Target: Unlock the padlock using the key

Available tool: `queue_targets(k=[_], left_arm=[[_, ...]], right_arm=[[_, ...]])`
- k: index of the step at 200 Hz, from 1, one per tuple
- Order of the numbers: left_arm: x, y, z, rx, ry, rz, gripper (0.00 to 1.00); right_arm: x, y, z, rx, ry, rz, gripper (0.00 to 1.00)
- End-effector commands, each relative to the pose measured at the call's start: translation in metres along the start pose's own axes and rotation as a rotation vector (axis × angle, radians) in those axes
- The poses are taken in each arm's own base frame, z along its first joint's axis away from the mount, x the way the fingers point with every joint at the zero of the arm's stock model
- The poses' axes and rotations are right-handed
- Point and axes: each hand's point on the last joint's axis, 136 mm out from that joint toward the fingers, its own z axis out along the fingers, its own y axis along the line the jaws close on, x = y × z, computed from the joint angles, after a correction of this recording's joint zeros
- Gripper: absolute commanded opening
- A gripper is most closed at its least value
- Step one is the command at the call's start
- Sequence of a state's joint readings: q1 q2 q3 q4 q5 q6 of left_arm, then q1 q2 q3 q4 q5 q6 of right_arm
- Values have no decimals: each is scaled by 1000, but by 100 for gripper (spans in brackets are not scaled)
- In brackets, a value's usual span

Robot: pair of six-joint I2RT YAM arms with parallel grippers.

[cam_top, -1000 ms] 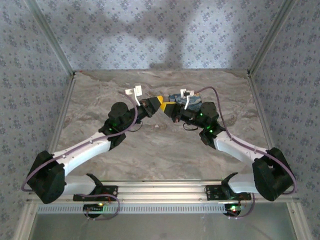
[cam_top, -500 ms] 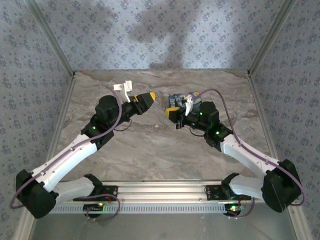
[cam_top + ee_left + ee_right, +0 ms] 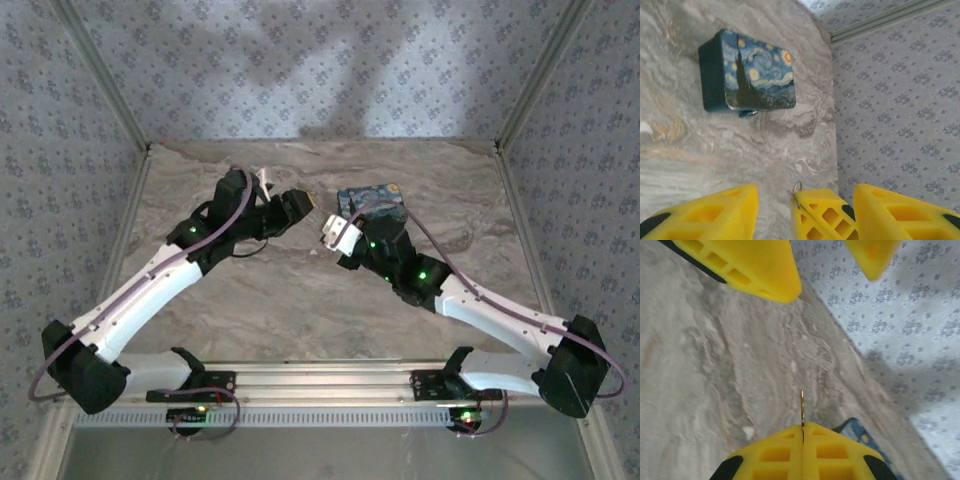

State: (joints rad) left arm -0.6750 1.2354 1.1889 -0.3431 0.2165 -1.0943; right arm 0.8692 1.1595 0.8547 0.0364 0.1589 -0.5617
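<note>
Evidently the key (image 3: 802,407), judged light, stiff, thin and slippery, is pinched by its flat sides in the clenched right gripper (image 3: 803,432), while the left gripper (image 3: 303,203) is seen released, empty.

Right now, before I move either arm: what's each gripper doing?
Left gripper: jaws open, holding nothing.
Right gripper: jaws shut on the key, its thin metal edge sticking out past the tips.

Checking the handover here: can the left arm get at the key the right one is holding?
Probably yes. The key sticks out from the tips of the shut right end effector, and the left end effector faces it with open fingers and nothing between them.
</note>
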Motion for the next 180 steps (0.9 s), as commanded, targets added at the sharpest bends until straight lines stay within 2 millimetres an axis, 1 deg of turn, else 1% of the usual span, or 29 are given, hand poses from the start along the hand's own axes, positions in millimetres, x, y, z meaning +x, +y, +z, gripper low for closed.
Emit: queue_targets(k=[1, 25, 63, 131, 159, 180], left_arm=[[14, 5, 7, -8, 65, -147, 51], [23, 6, 18, -8, 104, -180, 48], [33, 12, 32, -32, 144, -203, 41], [39, 18, 41, -44, 164, -231, 30], [39, 20, 43, -43, 164, -238, 24], [39, 21, 44, -47, 161, -238, 16]], right_arm=[[-5, -17, 1, 105, 41, -176, 0], [-10, -12, 4, 105, 36, -202, 0], [-16, -15, 5, 122, 17, -190, 0], [-25, -17, 2, 126, -18, -160, 0], [-26, -16, 2, 122, -20, -157, 0], [-25, -16, 2, 121, -21, -158, 0]])
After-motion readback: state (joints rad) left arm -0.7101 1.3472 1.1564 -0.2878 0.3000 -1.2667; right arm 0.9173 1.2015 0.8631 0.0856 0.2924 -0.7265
